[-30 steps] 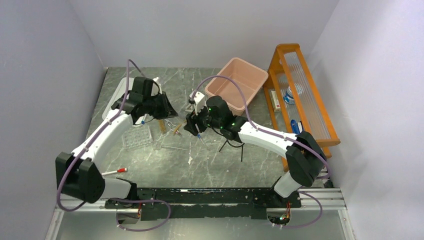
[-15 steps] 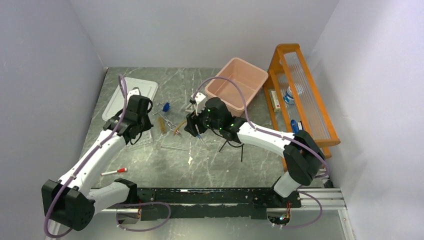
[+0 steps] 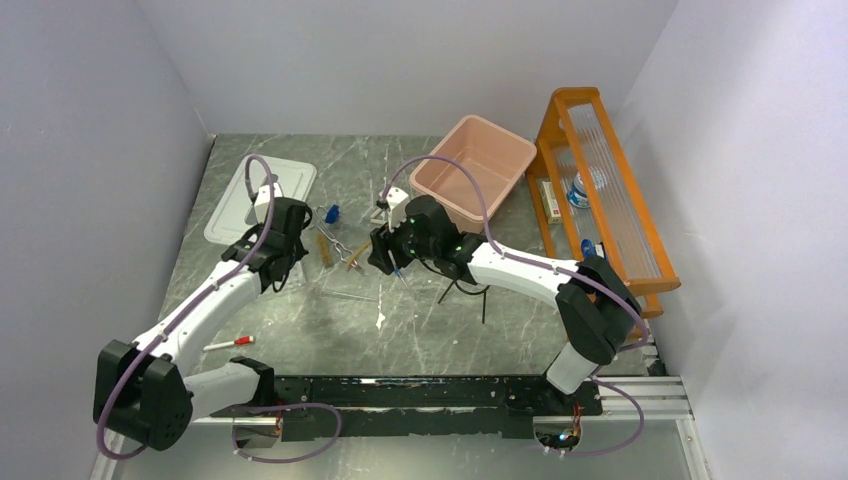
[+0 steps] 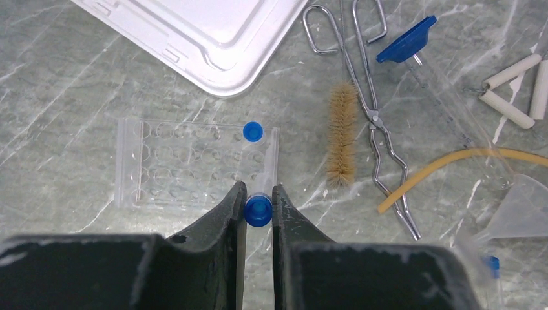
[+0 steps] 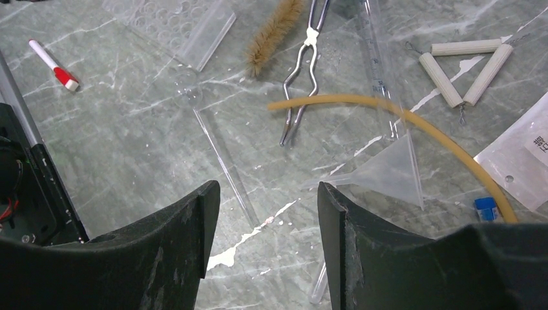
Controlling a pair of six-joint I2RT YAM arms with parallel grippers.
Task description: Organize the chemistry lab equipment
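Left claw [image 4: 258, 194]: pinched shut on a blue-capped clear plastic tube [image 4: 258, 211]
Just beyond its tips: clear plastic well plate [image 4: 181, 165], a second blue cap [image 4: 252, 132] on it
Farther right: brown bristle brush [image 4: 341, 142], metal tongs [image 4: 373, 116]
Right claw [image 5: 268, 194]: jaws spread, holding nothing
Ahead of it: thin glass rod [image 5: 223, 161], then amber rubber tubing [image 5: 362, 102]

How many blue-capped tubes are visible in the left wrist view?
3. One tube stands in the clear rack; one is gripped by the left gripper; one lies at lower right near the funnel. More may be hidden.
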